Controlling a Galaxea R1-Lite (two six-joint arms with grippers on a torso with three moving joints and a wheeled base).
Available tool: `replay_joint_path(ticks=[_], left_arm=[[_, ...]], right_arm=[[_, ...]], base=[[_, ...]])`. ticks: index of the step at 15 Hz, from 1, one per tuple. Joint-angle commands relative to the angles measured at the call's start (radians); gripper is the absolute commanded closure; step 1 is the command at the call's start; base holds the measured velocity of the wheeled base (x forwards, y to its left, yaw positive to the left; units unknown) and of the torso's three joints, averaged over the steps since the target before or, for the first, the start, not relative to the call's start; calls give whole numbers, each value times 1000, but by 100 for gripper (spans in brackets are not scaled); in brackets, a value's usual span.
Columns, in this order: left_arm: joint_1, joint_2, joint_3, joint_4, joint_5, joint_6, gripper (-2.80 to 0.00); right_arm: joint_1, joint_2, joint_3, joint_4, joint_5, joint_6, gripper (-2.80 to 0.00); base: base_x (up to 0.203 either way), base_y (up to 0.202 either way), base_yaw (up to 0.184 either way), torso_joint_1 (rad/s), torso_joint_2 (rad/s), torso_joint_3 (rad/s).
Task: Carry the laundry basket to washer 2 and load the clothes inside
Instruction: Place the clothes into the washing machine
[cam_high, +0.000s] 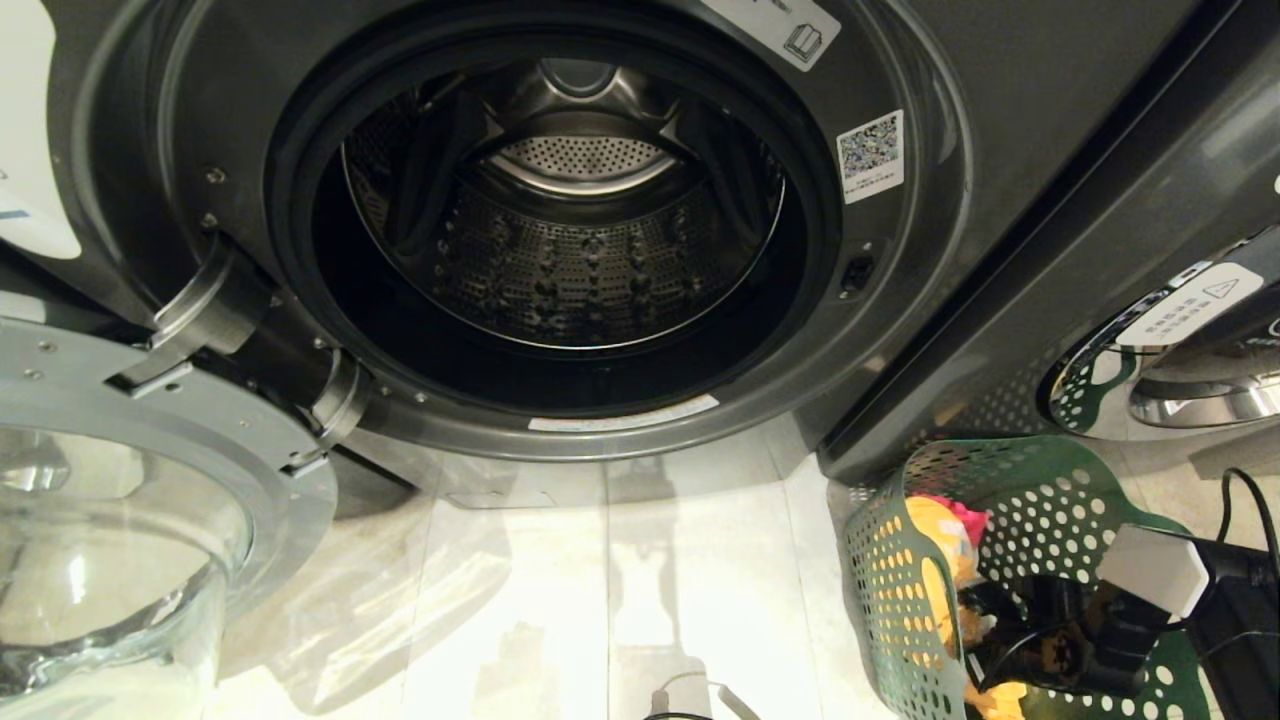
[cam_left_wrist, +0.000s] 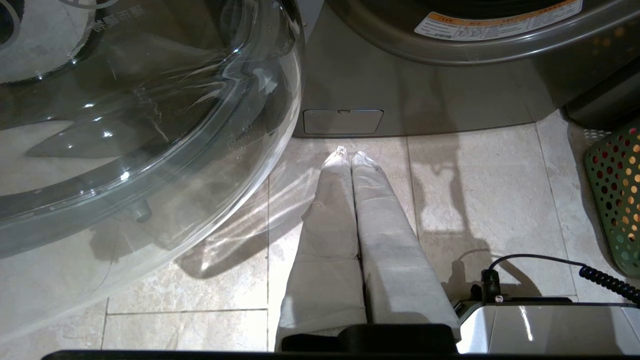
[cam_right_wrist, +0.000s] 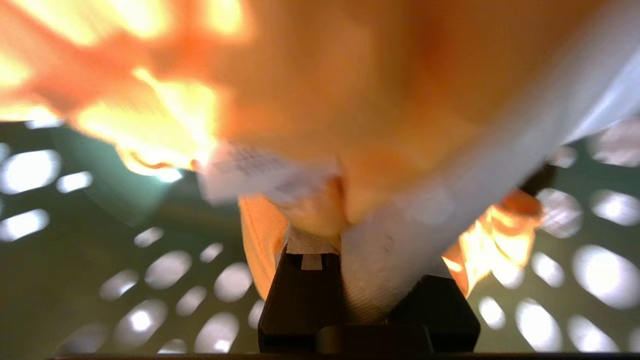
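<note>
Washer 2 (cam_high: 900, 300) stands right before me with its steel drum (cam_high: 570, 260) open and nothing in it. The dark green laundry basket (cam_high: 1040, 500) sits on the floor at the lower right, beside the washer's corner. Inside it lie the clothes: a yellow-orange garment (cam_high: 940, 560) and a pink one (cam_high: 965, 520). My right gripper (cam_high: 1010, 640) reaches down into the basket. In the right wrist view it (cam_right_wrist: 345, 220) is shut on a fold of the yellow-orange garment (cam_right_wrist: 350, 100), with basket wall (cam_right_wrist: 75, 280) behind. My left gripper (cam_left_wrist: 348, 154) is shut on nothing, low over the floor tiles.
The washer's door (cam_high: 150, 420) hangs open at the lower left, its glass bowl (cam_left_wrist: 125, 125) bulging close beside the left gripper. A neighbouring washer's chrome door (cam_high: 1150, 380) is at the right, just behind the basket (cam_left_wrist: 617, 200). Pale floor tiles (cam_high: 650, 580) lie between door and basket.
</note>
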Motion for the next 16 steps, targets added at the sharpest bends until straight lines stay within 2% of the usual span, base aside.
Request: replay_joint_path(ticks=[1,5,12,16], left_arm=[[0,0,0,0,0,0,0],[0,0,0,0,0,0,0],[0,0,0,0,0,0,0],[0,0,0,0,0,0,0]], right_arm=[[1,-132,76,-1,20,-3,0],[5,-397,380,-4,97,-4,0],[5,-755,609,-10,114,-4,0],[25,-968,814,-33,113,-5,0]], base=[[0,0,0,0,0,0],[0,0,0,0,0,0],[0,0,0,0,0,0],[0,0,0,0,0,0]])
